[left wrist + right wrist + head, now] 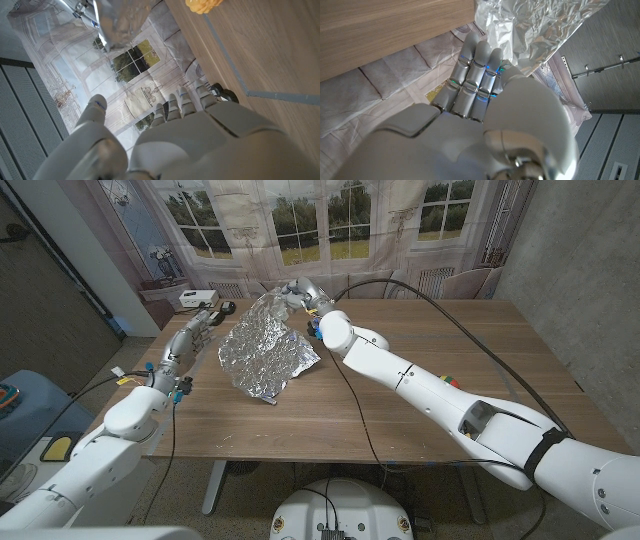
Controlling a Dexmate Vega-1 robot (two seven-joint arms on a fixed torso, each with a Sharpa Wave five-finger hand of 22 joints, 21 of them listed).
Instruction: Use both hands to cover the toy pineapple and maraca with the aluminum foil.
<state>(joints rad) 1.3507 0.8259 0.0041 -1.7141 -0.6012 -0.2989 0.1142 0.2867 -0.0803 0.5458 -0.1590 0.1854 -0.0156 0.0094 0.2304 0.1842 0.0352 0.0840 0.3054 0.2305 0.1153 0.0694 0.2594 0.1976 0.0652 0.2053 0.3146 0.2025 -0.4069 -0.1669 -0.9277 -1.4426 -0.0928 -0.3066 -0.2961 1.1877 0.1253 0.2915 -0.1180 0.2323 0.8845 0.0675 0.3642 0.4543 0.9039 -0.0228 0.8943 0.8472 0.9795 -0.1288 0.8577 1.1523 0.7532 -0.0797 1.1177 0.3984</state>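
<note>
Crinkled foil (266, 345) hangs in the air over the table's (420, 410) far middle from the right hand (303, 296), which pinches its far corner. Left hand (207, 323) stands just beside the sheet's left edge, fingers straight and apart, holding nothing. Covering isn't done yet; settling and letting go remain. A yellow knobbly bit, probably the pineapple (202, 5), shows on the wood grain. Maraca hidden.
</note>
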